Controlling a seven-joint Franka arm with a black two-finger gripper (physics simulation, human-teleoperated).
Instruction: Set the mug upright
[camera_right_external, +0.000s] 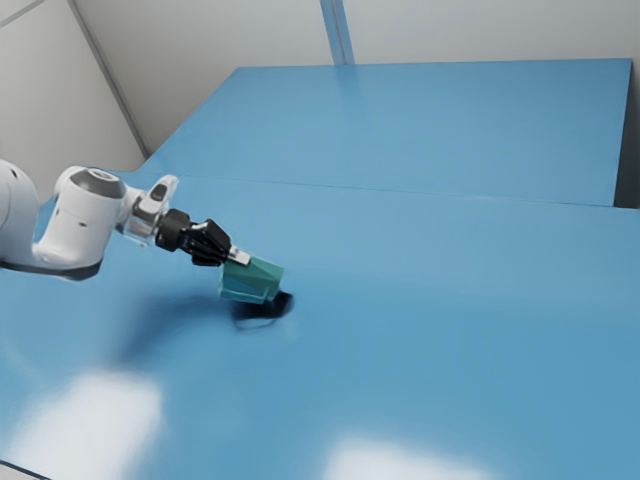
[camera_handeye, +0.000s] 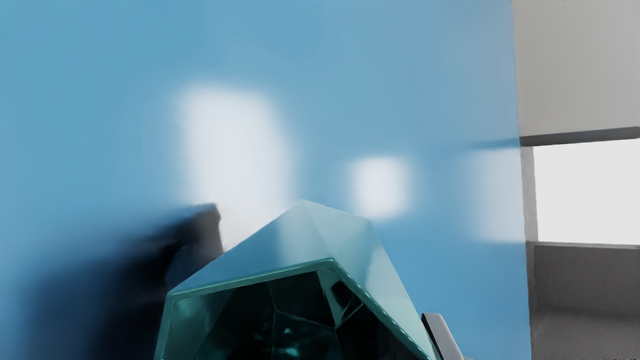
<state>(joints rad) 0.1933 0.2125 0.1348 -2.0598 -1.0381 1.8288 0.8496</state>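
Observation:
In the exterior view my gripper (camera_right_external: 238, 257) reaches down from the left, shut on the teal faceted mug (camera_right_external: 252, 280) near its upper left corner. The mug is tilted and seems held slightly above the table, over a dark shadow. At the wrist view's bottom edge, the mug (camera_handeye: 325, 235) has its open mouth facing my hand, between the sides of my gripper (camera_handeye: 320, 351). One pale finger (camera_handeye: 442, 335) lies along the mug's outer wall; the other finger is hidden. I cannot make out the handle clearly.
The glossy blue table (camera_right_external: 430, 300) extends past the mug toward the exterior view's right. Behind it is another blue surface (camera_right_external: 420, 125) beside a pale wall (camera_right_external: 480, 28). Bright reflections lie on the table.

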